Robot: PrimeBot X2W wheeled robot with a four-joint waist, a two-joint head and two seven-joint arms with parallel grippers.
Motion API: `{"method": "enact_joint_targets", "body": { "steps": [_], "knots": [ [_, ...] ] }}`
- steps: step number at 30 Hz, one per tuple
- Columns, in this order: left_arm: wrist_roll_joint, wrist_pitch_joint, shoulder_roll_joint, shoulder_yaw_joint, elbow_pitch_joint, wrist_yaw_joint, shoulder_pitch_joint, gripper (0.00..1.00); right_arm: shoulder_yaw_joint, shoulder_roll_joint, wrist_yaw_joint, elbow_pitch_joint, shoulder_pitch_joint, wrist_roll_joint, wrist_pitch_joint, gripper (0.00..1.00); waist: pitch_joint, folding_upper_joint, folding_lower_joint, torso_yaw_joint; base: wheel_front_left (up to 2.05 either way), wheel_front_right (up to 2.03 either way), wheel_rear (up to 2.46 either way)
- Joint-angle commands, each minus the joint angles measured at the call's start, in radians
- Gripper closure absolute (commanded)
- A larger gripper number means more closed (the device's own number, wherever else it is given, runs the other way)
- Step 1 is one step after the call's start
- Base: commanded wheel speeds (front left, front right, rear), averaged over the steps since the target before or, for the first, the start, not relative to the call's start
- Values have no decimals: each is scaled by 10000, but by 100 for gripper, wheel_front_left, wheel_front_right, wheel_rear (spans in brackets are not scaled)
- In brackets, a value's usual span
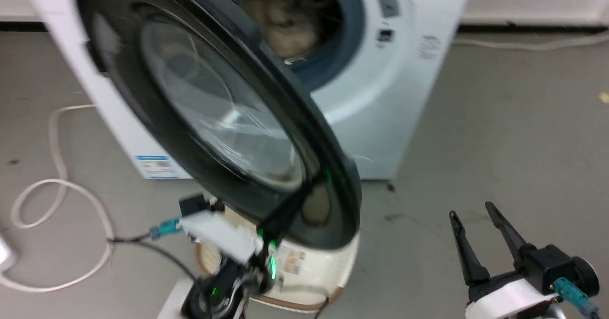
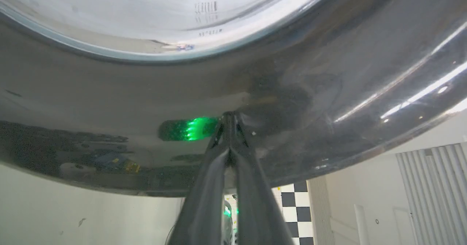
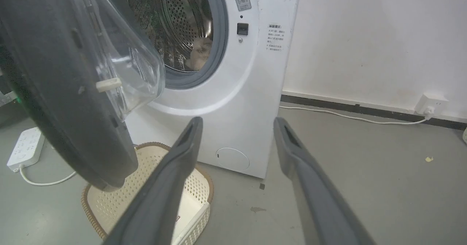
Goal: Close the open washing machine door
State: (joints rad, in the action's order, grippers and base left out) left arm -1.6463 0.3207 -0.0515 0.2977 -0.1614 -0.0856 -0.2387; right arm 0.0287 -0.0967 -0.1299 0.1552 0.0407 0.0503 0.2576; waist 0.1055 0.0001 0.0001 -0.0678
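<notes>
The washing machine door (image 1: 223,114) stands swung out from the washing machine (image 1: 390,95), angled across the porthole, with its lower edge hanging above a cream basket (image 3: 153,157) on the floor. The left gripper (image 2: 230,117) is right on it: fingers pinched together with nothing between them, tips set against the wide black rim. By the look of it, this is the push step, with the door perhaps halfway home. What comes next is a steady shove along the hinge arc until the latch catches. That rim is glossy and curved, mirroring a green light, so narrow tips could skate sideways. The centre is a bulging clear glass bowl, smooth and hard. Behind it sit a perforated steel drum (image 3: 182,26) and a grey rubber ring (image 3: 219,55). The right gripper (image 1: 471,209) hangs well apart to the side, fingers spread wide, empty.
</notes>
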Motion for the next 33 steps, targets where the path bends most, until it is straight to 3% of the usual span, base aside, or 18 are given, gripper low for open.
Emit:
{"method": "enact_joint_targets", "body": {
  "steps": [1, 7, 14, 20, 25, 26, 27, 33],
  "knots": [
    [-53, -254, 11, 143, -170, -106, -383, 100, 17, -22, -8, -10, 164, 70, 42, 0, 694, -1, -1, -851, 0, 0, 0],
    [-582, -1999, 12, 890, -1519, -311, -2241, 100, 66, 86, -8, 20, 450, 242, 42, 0, 1261, -1, -1, -1860, 0, 0, 0],
    [-1126, -3717, 12, 1286, -3085, -418, -4320, 100, 245, 245, -8, 118, 707, 393, 42, 0, 1703, -1, -1, -2552, 0, 0, 0],
    [-1562, -4633, 12, 1462, -3901, -445, -5357, 100, 234, 316, -8, 122, 849, 386, 42, 0, 1755, -1, -1, -2585, 0, 0, 0],
    [-844, -4863, -21, 1655, -3688, -448, -5012, 100, 61, 349, -8, -61, 779, 330, 42, 0, 1398, -1, -1, -2164, 0, 0, 0],
    [-671, -4940, -64, 1673, -3549, -448, -4799, 53, 50, 351, -8, -88, 735, 311, 42, 0, 1291, -1, -1, -2049, 0, 0, 0],
    [-506, -4988, -127, 1708, -3366, -448, -4545, 0, 41, 352, -8, -113, 687, 298, 42, 0, 1170, -1, -1, -1929, 0, 0, 0],
    [1187, -5428, -1138, 2430, -2093, -449, -2619, 0, -106, 274, -8, -286, 307, 225, 42, 0, 356, -1, -1, -987, 0, 0, 0]
  ]
}}
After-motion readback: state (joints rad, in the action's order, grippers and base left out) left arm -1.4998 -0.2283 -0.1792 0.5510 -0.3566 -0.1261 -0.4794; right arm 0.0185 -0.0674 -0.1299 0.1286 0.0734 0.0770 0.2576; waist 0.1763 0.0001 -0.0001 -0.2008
